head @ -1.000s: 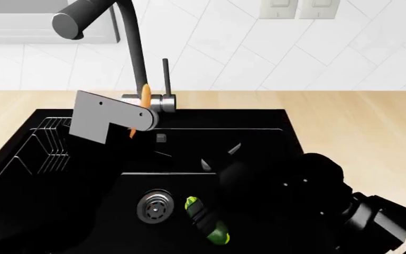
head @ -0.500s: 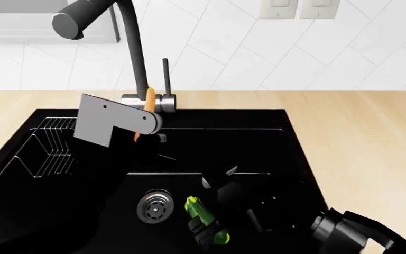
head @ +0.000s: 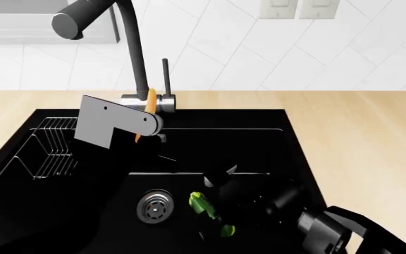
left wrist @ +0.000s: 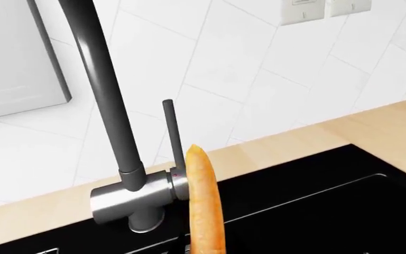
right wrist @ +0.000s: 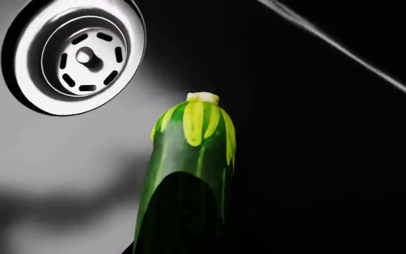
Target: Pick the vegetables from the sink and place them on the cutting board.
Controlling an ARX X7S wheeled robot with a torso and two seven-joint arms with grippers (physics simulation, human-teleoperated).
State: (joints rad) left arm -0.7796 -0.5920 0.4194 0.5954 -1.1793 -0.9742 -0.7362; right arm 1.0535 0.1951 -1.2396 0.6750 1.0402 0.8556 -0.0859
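The orange carrot point(head: 147, 100) stands upright in my left gripper point(head: 141, 126), which is shut on it and holds it above the back of the black sink point(head: 259, 143), just in front of the faucet base. In the left wrist view the carrot point(left wrist: 204, 201) rises from between the jaws. My right gripper point(head: 215, 216) is low in the basin and shut on the dark green zucchini point(head: 198, 202), right of the steel drain point(head: 154, 207). In the right wrist view the zucchini point(right wrist: 188, 159) points its yellowish stem end away from the jaws. The cutting board is out of view.
The tall dark grey faucet point(head: 136, 58) and its lever point(head: 165, 74) stand right behind the carrot. A wire dish rack point(head: 48, 153) sits in the sink's left part. Pale wooden countertop point(head: 358, 137) runs to the right and behind.
My right gripper has come down around the zucchini, which has shifted slightly towards the back. My left gripper with the carrot has moved a little to the right, then held still.
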